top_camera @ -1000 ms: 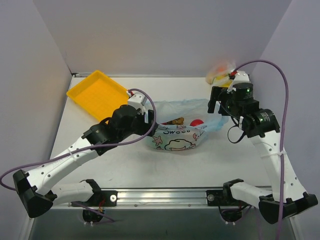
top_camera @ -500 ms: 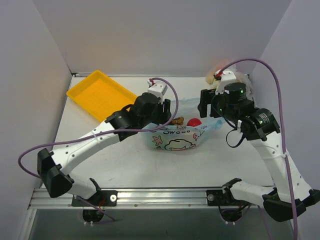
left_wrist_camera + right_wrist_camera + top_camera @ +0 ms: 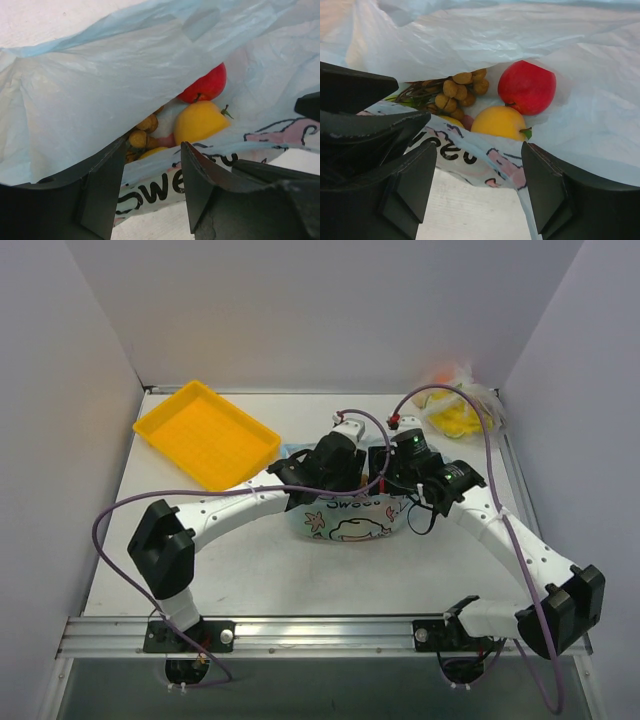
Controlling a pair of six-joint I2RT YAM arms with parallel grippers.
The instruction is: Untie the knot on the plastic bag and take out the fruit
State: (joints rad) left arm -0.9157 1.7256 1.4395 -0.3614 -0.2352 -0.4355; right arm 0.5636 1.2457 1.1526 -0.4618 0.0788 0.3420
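The light blue plastic bag (image 3: 350, 523) with the "Sweet" print lies mid-table, its mouth open; no knot shows. Inside I see a red apple (image 3: 526, 86), a yellow-orange fruit (image 3: 499, 122) and a brown bunch of small round fruit (image 3: 457, 90). The same apple (image 3: 207, 85), yellow fruit (image 3: 197, 122) and bunch (image 3: 140, 135) show in the left wrist view. My left gripper (image 3: 340, 475) (image 3: 151, 150) is open and empty, just above the bag's printed near rim. My right gripper (image 3: 390, 478) (image 3: 479, 155) is open and empty, facing it at the same rim.
A yellow tray (image 3: 205, 435) sits at the back left. A clear bag with yellow-orange contents (image 3: 455, 412) lies at the back right. The left gripper's black fingers (image 3: 370, 125) fill the left of the right wrist view, close to the right gripper.
Both arms have swung inward and now meet over the bag's mouth. The left moved right from beside the tray, the right moved left from the clear bag.
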